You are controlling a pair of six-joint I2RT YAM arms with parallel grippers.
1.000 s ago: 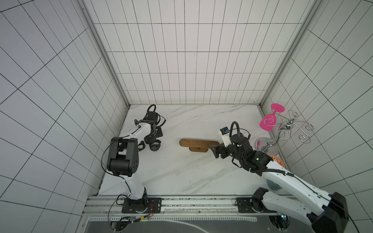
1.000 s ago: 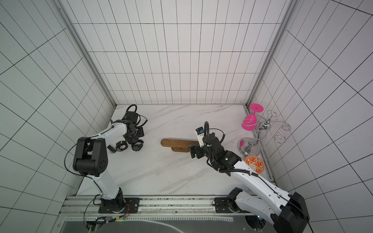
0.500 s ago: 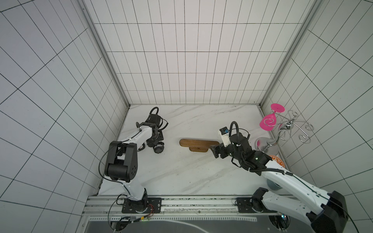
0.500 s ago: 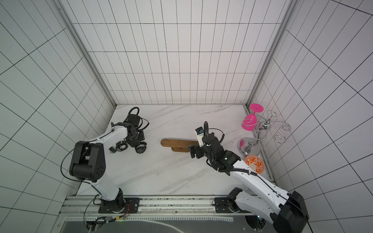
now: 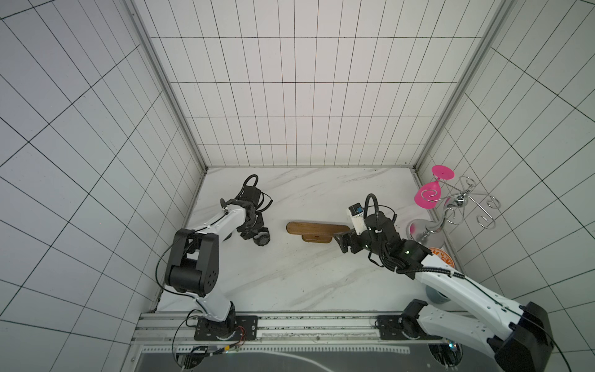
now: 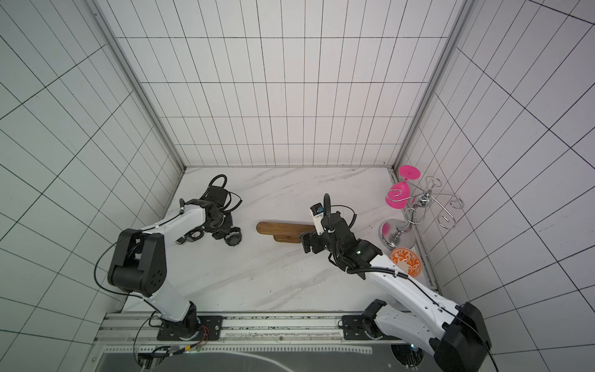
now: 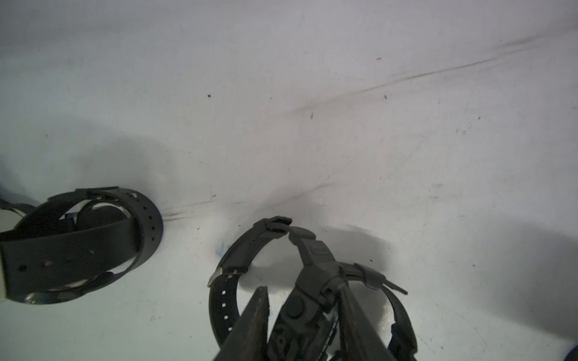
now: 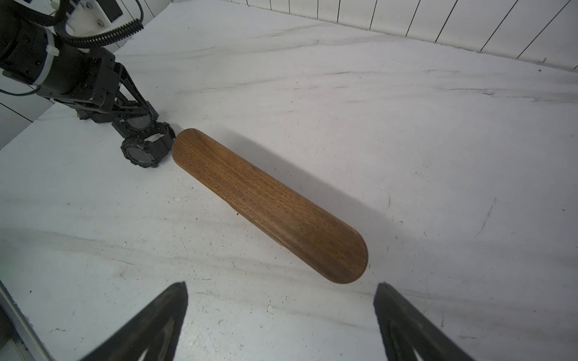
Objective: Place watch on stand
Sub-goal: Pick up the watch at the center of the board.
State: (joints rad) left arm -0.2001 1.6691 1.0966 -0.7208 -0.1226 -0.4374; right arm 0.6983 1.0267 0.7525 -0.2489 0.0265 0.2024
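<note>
Lowered and drawn toward the desk's (image 5: 289, 283) front edge since 1 second ago: left gripper (image 7: 301, 289), jaws narrower than before. Now astride the case of a black watch (image 7: 295, 309) close to the desk's left edge, about midway along it, well apart from the stand. 1 finger (image 7: 355, 315) against the case, a pale sliver of desk beside the other, so cannot tell whether clamped. 2 more black watches close by: second watch (image 6: 233, 239) face-up between that gripper and the stand, third watch (image 6: 192, 236) nearer the left edge, beside the arm. Stand (image 5: 317, 228) near the desk's middle, long wooden bar parallel to the far edge. Right gripper (image 8: 280, 283) unchanged, just off the stand's right end, jaws wide apart over bare desk. By the right edge, a silver wire rack (image 5: 463, 206) with a pink glass (image 5: 426, 196) hung on it, and an orange patterned bowl (image 6: 405, 261) toward the front.
</note>
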